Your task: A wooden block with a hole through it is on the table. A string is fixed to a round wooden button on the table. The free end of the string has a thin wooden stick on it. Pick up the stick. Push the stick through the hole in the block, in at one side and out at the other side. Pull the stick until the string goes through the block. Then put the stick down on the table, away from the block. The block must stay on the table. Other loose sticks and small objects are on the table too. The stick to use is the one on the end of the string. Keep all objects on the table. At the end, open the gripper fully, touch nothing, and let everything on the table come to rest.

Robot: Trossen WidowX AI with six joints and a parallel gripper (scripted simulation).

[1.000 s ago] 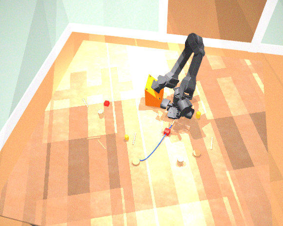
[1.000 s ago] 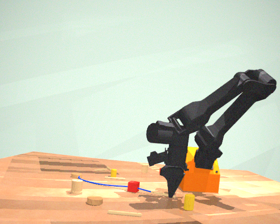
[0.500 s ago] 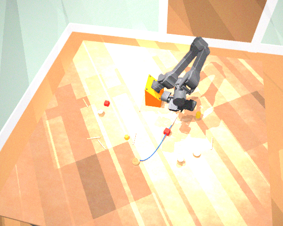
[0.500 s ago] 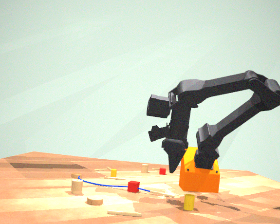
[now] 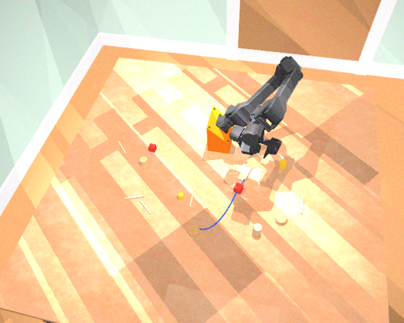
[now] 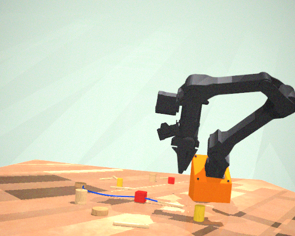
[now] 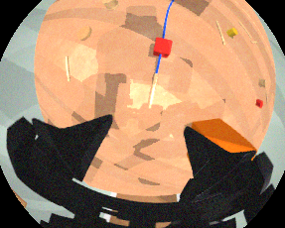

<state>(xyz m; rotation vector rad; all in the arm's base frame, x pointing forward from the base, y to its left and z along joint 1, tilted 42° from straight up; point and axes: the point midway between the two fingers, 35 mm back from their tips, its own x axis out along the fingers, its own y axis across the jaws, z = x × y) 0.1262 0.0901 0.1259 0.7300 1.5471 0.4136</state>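
I see the claw [image 6: 184, 164] spread to its full width, released and holding nothing, hanging in the air above the surface [image 5: 92, 246] beside the orange base [image 6: 209, 188]. In the wrist view its two dark fingers stand far apart with only bare surface between them.

The stick [image 5: 248, 173] lies flat on the surface just past the red block [image 5: 237, 188], on the side nearest the claw. The blue string [image 5: 220, 215] runs from the stick's end into the block and out the far side, curving on to the round button [image 5: 194, 230]. The block sits on the surface, the string through it. A yellow cylinder [image 5: 283, 163] stands near the stick, apart from it.
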